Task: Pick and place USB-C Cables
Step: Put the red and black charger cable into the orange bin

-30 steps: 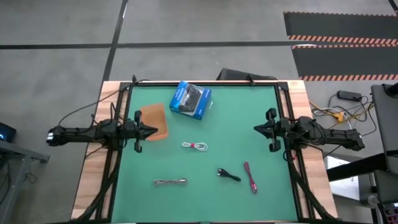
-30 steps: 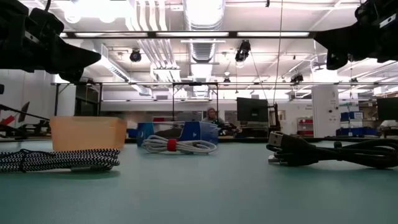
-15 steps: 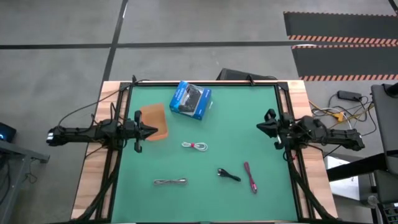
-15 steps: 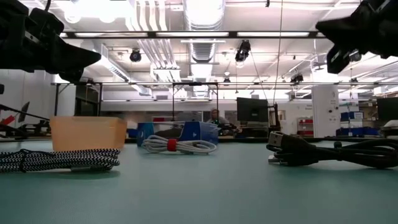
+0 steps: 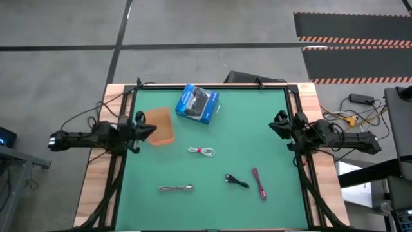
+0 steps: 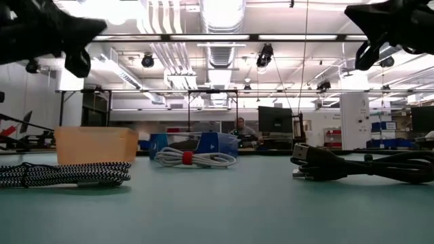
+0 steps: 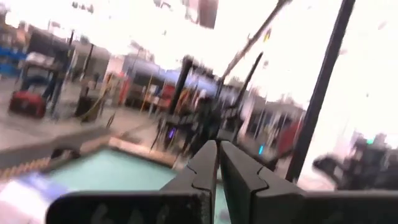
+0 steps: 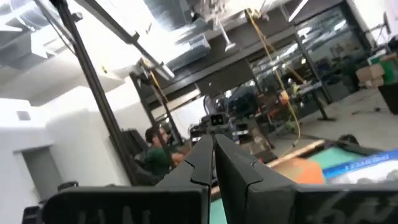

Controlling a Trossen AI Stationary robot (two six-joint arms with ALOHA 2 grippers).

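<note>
Four cables lie loose on the green mat in the high view: the white cable with a red tie at the middle, the grey braided cable toward the near left, and the black cable and dark red cable toward the near right. The low view shows the grey braided cable, white cable and black cable. My left gripper hangs shut above the left edge, near the orange-brown bin. My right gripper hangs shut above the right edge. Each wrist view shows its fingers closed together: left gripper, right gripper.
A blue box with a black picture sits at the far middle of the mat. The deep orange-brown bin lies just right of my left gripper. A dark frame borders the mat. A person sits in the room beyond the table.
Both arms have risen a little, the left gripper still above the left edge and the right still above the right edge. Each has turned about its wrist and tipped upward. The left gripper has risen in the low view. The cables have stayed still.
</note>
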